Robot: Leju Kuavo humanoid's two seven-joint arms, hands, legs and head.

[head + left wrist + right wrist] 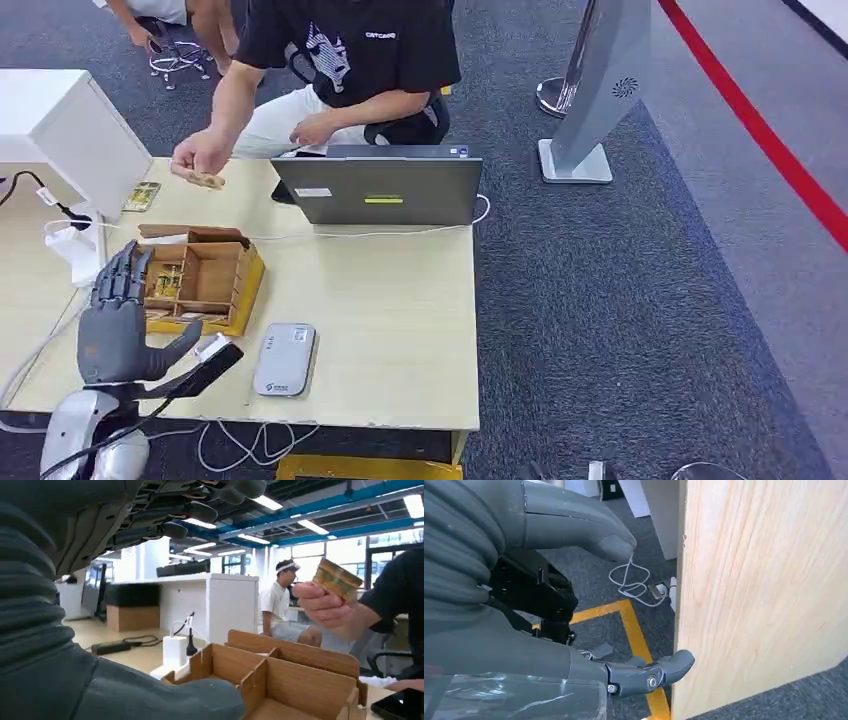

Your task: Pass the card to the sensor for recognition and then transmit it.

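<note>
- Left hand (118, 318): we record it raised over the near left part of the counter (400, 330), palm flat, fingers spread apart and holding nothing; the thumb sticks out to its right side.
- Wooden box (205, 276): open-topped, with inner dividers, lying directly to the right of the left hand's fingers; in the left wrist view we see its compartments (280, 675) straight beyond the palm.
- Cards (207, 181): we note a small yellowish stack pinched in a person's hand (198, 155), held in the air well ahead of the left hand, beyond the box; in the left wrist view the stack (337, 579) is gripped in that person's fingers above the far wall of the box.
- Sensor (284, 359): a flat grey device with rounded corners, lying on the counter just to the right of the left hand's thumb.
- Black device (205, 367): the left arm's wrist camera on its mount, at an angle between the thumb and the sensor.
- Laptop (380, 188): open, its lid back toward us, far ahead and to the right of the left hand.
- Right hand (554, 630): we see it beside the pale wooden side panel (764, 595) of the counter, above grey carpet with a yellow floor line (634, 630); its fingers are parted and hold nothing, one fingertip close against the panel.
</note>
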